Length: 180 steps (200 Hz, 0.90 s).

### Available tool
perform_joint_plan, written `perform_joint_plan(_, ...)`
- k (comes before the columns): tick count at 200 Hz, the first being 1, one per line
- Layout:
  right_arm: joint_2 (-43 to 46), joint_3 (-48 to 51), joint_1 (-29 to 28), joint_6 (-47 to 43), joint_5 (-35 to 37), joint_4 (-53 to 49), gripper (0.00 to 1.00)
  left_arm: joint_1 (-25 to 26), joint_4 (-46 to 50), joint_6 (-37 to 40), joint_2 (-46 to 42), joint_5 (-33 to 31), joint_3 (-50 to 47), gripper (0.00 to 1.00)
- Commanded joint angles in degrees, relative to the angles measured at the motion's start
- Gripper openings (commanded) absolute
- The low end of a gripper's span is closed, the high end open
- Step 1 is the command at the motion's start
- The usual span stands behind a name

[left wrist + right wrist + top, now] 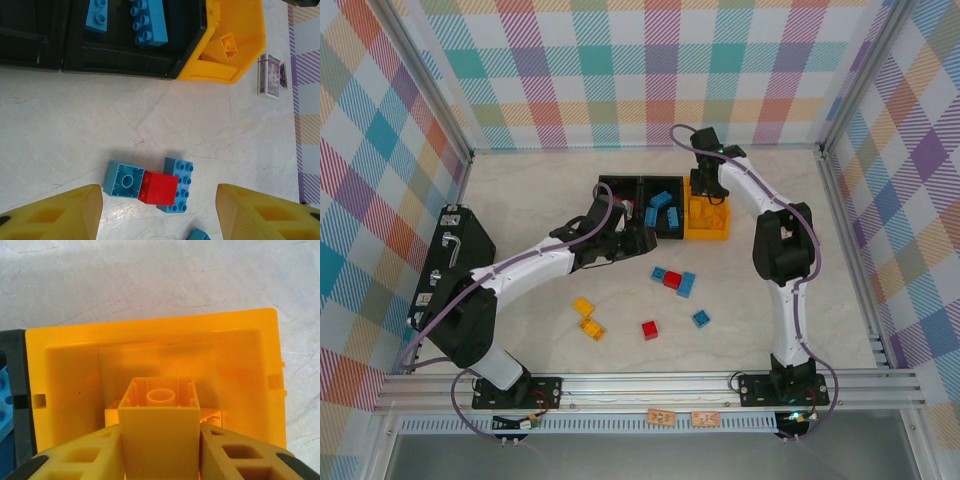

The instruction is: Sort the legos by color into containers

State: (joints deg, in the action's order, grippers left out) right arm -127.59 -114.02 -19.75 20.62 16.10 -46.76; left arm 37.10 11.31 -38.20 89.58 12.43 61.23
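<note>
- Broadly, across the table [800,300]: by its left edge a large black case [445,265], no part of the sorting.
- Toward the far edge, around mid-width, the containers [638,185] joined in a row; blue legos [147,22] already in the middle black bin [125,70], yellow bin [65,360] at the right end.
- Directly above that yellow bin, the right gripper [160,460], clamped narrowly on a yellow brick [159,405]: pads flat against two opposite side walls, hollow underside toward the wrist camera, another yellow piece [227,45] lying on the bin floor below.
- Just on the near side of the bins, the left gripper [159,220], jaws wide apart and empty, hanging over a tight cluster.
- In that cluster, a red brick [159,187] touching a square blue brick [124,180] on one side and an oblong blue brick [179,185] on the other.
- Nearer the front edge, well apart: a yellow pair [584,306], a lone red piece [649,329], a lone blue piece [701,319].
- Judging by looks: light, rigid moulded plastic, not fragile, glossy and likely a little slippery.
- Best taken across flat opposite side walls, low on the body, never on the studs; for the red brick, probably across its two free faces, to avoid pinching all three together.
</note>
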Motion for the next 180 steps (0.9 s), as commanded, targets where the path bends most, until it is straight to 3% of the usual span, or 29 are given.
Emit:
perform_joint_plan(1, -0.9, -1.5, 0.6, -0.1, 1.1, -2.3, 0.45, 0.9, 1.8, -0.5, -2.0, -1.1, -1.1, 0.61)
perform_joint_plan(52, 4.7, 1.0, 0.4, 0.1, -1.7, -1.0, 0.5, 0.9, 3.9, -0.8, -4.3, -3.2, -1.7, 0.61)
perform_joint_plan(114, 21.5, 18.0, -0.6, 1.1, -10.6, 6.7, 0.51, 0.9, 15.7, -0.5, -10.8, -10.7, -3.7, 0.63)
perform_joint_plan(180, 34.3, 33.0, -3.7, 2.1, -17.0, 11.1, 0.54, 0.2, 29.4, -3.9, -12.3, -16.7, -2.4, 0.68)
